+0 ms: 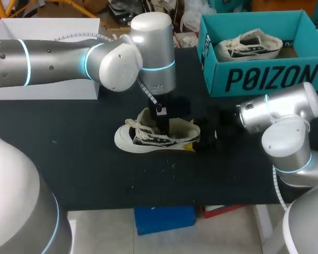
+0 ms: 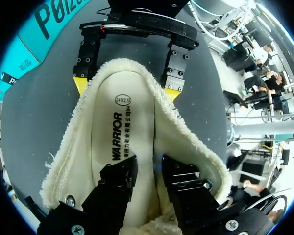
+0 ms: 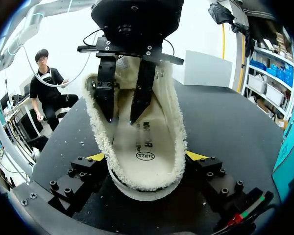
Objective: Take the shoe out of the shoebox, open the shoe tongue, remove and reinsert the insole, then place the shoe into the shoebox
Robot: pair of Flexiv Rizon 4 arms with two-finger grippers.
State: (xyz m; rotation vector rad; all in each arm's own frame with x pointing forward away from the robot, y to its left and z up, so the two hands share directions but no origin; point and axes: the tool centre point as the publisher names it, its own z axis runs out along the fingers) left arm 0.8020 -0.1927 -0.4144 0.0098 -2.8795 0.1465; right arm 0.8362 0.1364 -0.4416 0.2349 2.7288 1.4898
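Left gripper [image 2: 148, 169], fingers narrowly parted, gripping nothing, is resting on the insole [image 2: 132, 112], which only wrist views are showing. Right gripper [image 3: 146, 156] is clamping the shoe [image 1: 143, 138] at its heel; it is held above the table [image 1: 69, 159], toe pointing away from the shoebox [image 1: 265, 79].

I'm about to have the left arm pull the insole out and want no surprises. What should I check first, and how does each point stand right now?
1. Shoe out of the shoebox, held above the table: ok.
2. Right gripper clamps the shoe's heel end from both sides: ok.
3. Left gripper down inside the shoe, at the insole: ok.
4. Left gripper actually holds the insole: cannot tell.
5. Insole lies flat in the shoe, not yet lifted: ok.
6. Room in the shoebox for the return: a second shoe lies in it, cannot tell.
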